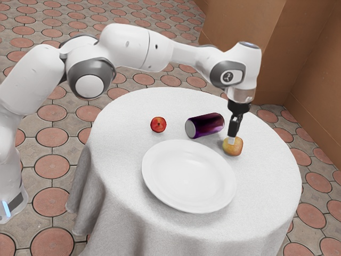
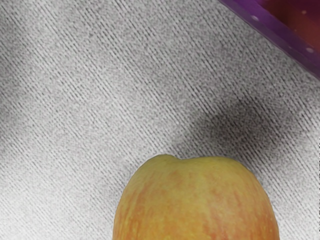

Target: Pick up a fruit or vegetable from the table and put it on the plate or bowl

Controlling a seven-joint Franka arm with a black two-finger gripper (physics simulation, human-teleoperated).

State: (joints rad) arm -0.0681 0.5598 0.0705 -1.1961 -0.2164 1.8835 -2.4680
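A yellow-red apple (image 1: 233, 146) rests on the white tablecloth, to the exterior view's right of the white plate (image 1: 187, 176). My gripper (image 1: 233, 137) points straight down and sits right on top of this apple. In the wrist view the apple (image 2: 196, 200) looms large just under the hand, with its shadow on the cloth beyond it. A smaller red fruit (image 1: 158, 125) lies farther back, at the exterior view's left of the can.
A purple can (image 1: 204, 125) lies on its side just behind the apple, close to the hand; its edge (image 2: 280, 30) shows in the wrist view. The round table (image 1: 266, 176) drops off at the exterior view's right. Brown walls stand behind.
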